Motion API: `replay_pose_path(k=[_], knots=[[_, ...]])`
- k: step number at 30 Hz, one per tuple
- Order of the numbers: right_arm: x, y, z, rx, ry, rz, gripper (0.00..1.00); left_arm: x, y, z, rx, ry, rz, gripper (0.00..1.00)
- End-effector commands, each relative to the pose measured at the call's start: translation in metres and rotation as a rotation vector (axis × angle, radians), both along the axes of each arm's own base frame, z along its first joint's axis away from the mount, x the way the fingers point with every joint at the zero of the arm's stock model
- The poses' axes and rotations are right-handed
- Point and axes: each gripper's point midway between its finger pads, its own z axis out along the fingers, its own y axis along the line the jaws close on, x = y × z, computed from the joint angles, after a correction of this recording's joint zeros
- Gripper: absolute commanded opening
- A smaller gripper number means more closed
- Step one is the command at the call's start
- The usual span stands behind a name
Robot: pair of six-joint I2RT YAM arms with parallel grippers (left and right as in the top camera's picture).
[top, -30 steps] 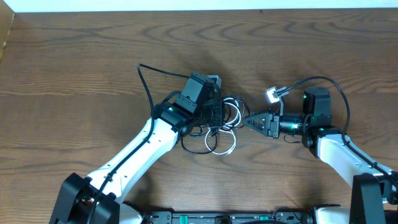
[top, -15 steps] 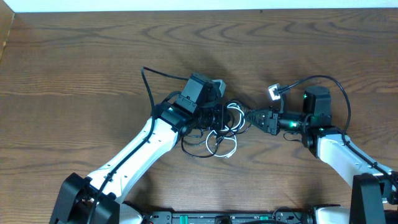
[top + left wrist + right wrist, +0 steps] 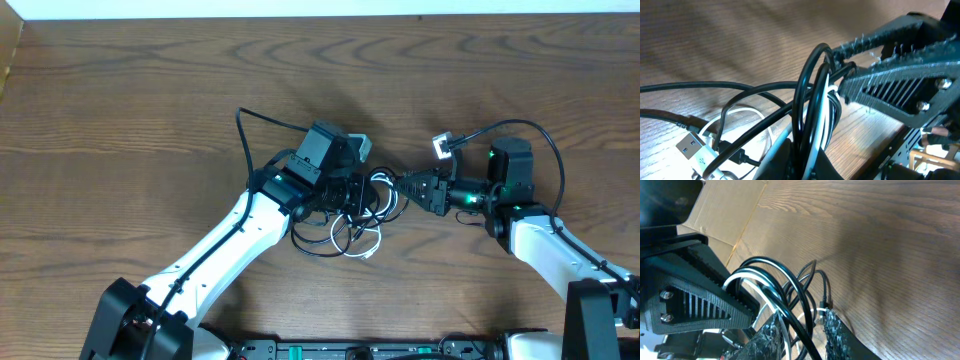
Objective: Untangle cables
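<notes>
I am clenching my left claw (image 3: 350, 190) on the cables (image 3: 375, 192). My right claw (image 3: 400, 184) is closing on their black and white loops, and the tangle is stretching between both claws, trailing onto the mid tabletop (image 3: 150, 100).

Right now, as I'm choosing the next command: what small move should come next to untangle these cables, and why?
Probably ease the right gripper away from the left gripper, which holds. The left is shut on the cables and the right is closing on them, close together, with black and white loops crossing between them; a gentle pull should loosen them.
</notes>
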Motion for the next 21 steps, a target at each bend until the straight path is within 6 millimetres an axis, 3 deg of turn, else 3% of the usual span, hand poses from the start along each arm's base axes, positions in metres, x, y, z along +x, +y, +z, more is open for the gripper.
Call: replay_pose_path(k=[1, 11, 16, 18, 19, 21], knots=[[0.005, -0.004, -0.008, -0.040, 0.014, -0.042, 0.24, -0.004, -0.002, 0.002, -0.002, -0.019, -0.053, 0.08], [-0.005, -0.003, -0.015, -0.038, 0.088, -0.029, 0.23, -0.005, -0.005, 0.005, -0.023, -0.020, -0.064, 0.07], [-0.020, 0.014, -0.008, 0.007, 0.092, 0.062, 0.22, -0.003, -0.017, 0.017, -0.095, -0.042, -0.090, 0.08], [-0.023, 0.019, -0.009, 0.000, 0.091, 0.076, 0.16, -0.003, -0.016, 0.016, -0.094, -0.040, -0.090, 0.07], [-0.021, 0.019, -0.012, -0.020, 0.090, 0.062, 0.03, -0.004, -0.016, 0.016, -0.092, -0.037, -0.090, 0.08], [-0.014, 0.011, -0.025, -0.092, 0.107, -0.007, 0.01, -0.005, -0.015, 0.014, -0.085, -0.027, -0.090, 0.07]])
